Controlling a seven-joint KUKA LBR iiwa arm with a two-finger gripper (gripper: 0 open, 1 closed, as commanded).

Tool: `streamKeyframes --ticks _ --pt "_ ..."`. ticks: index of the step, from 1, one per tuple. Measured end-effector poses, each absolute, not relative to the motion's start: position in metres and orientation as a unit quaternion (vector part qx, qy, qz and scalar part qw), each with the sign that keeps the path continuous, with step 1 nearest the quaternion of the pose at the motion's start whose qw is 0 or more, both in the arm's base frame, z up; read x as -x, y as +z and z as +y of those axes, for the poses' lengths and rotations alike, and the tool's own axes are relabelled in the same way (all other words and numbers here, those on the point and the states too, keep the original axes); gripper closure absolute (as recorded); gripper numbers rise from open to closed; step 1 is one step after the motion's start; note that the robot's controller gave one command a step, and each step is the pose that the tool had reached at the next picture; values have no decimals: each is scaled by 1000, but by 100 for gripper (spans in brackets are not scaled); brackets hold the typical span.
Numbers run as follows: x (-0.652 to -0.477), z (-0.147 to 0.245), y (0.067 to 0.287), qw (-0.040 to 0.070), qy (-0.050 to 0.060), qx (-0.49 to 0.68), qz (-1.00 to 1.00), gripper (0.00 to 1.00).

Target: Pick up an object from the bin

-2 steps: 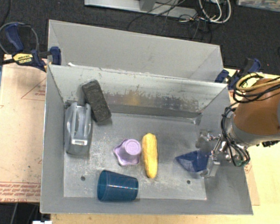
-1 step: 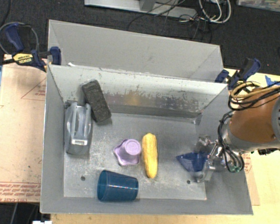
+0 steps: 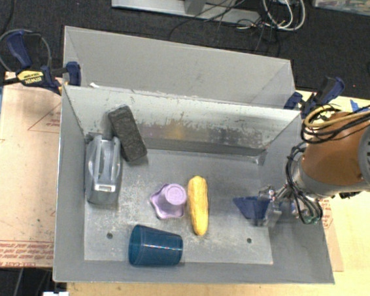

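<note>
My gripper is low over the right side of the bin floor, beside the sloping right wall. A small dark blue angular piece lies right against its left end; whether it is gripped is hidden. A yellow banana-shaped toy lies lengthwise in the middle of the bin, well left of the gripper. Touching the banana's left side is a lilac flower-shaped cup.
A dark blue cup lies on its side near the front edge. A grey dispenser-like object rests along the left wall, with a dark grey block leaning at the back left. The arm's orange cover and cables hang over the right rim.
</note>
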State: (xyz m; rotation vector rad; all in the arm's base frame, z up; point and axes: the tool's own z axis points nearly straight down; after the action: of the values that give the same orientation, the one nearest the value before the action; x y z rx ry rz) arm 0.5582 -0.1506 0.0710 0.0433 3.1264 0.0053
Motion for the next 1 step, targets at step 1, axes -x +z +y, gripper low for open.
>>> streamKeyframes --ticks 1 --pt "-558 -151 71 7 2 -14 1000 100"
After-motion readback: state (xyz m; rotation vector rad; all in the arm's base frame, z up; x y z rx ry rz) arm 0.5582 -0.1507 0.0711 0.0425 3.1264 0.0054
